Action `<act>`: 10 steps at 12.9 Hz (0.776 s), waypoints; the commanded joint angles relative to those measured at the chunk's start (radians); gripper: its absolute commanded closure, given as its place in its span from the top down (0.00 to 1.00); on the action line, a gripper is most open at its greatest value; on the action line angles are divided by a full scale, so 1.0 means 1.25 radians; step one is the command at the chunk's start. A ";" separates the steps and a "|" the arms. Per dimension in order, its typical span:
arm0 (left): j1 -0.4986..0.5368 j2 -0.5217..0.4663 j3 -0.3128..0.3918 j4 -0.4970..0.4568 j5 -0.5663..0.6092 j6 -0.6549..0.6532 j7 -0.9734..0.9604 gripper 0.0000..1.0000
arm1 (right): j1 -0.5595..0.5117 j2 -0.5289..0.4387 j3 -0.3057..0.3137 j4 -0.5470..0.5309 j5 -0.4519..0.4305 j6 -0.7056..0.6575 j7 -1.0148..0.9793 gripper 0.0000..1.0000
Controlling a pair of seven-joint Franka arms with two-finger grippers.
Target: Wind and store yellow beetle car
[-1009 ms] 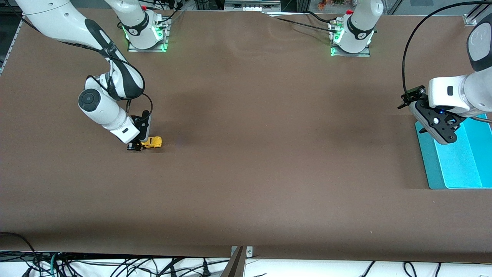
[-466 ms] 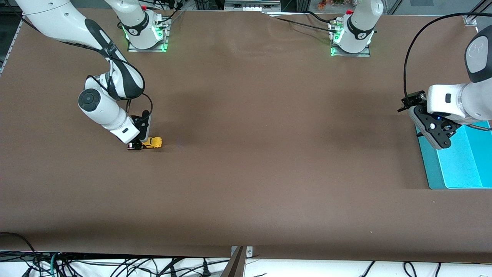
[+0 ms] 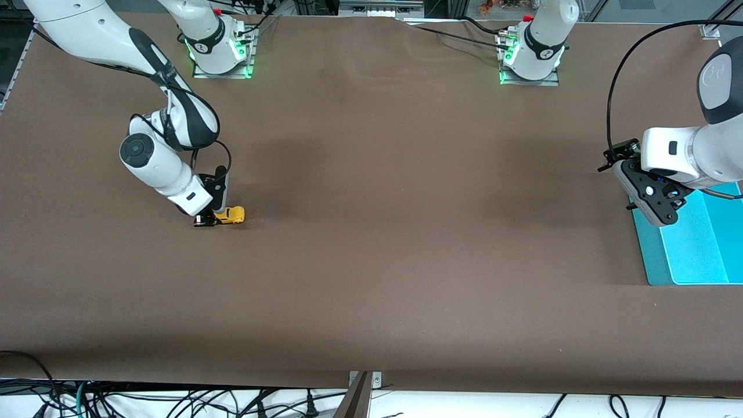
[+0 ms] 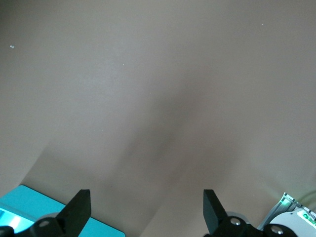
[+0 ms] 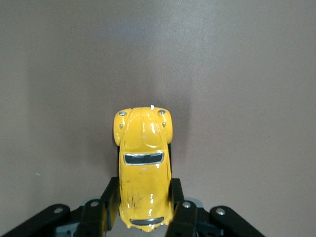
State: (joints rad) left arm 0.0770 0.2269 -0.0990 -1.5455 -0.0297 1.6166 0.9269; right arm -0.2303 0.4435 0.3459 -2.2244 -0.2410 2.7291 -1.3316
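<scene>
Premises present as a robotics laboratory: two white jointed robot arms [image 3: 162,139] bolted on metal base plates with green indicator lights [image 3: 223,55] to a wide brown-covered table [image 3: 371,261], with loose black cables [image 3: 174,400] bundled along its near edge.

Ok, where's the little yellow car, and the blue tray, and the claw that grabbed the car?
yellow car [image 5: 143,173], right wrist view, on its roof.
blue tray [image 3: 699,255], front view, on its bare flat floor.
right gripper [image 3: 207,220], front view, between its fingertips, shut on the car's end.
</scene>
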 commanded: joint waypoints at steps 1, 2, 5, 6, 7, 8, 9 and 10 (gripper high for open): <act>0.008 -0.007 0.004 0.002 -0.008 0.003 0.018 1.00 | -0.025 0.021 0.007 -0.005 -0.021 0.024 -0.022 0.13; 0.007 -0.006 0.004 -0.002 -0.008 0.001 0.018 1.00 | -0.037 0.028 0.007 -0.005 -0.021 0.024 -0.032 0.13; 0.006 -0.002 0.004 -0.010 -0.008 -0.001 0.017 1.00 | -0.087 0.050 0.004 -0.005 -0.021 0.049 -0.093 0.13; -0.003 -0.002 0.004 -0.018 -0.006 -0.013 0.016 1.00 | -0.103 0.054 0.004 -0.005 -0.021 0.054 -0.113 0.13; -0.003 -0.002 0.004 -0.026 -0.006 -0.016 0.018 1.00 | -0.119 0.056 0.003 -0.005 -0.021 0.054 -0.137 0.13; -0.004 -0.002 0.004 -0.035 -0.006 -0.016 0.019 1.00 | -0.136 0.056 0.003 -0.005 -0.021 0.054 -0.162 0.13; -0.005 -0.001 0.004 -0.036 -0.006 -0.017 0.019 1.00 | -0.158 0.059 0.004 -0.005 -0.021 0.054 -0.195 0.13; -0.008 -0.002 0.004 -0.035 -0.005 -0.016 0.019 1.00 | -0.184 0.068 0.004 -0.002 -0.021 0.054 -0.233 0.13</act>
State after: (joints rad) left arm 0.0719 0.2335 -0.0955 -1.5814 -0.0297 1.6030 0.9281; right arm -0.3941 0.4497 0.3496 -2.2262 -0.2414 2.7547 -1.5381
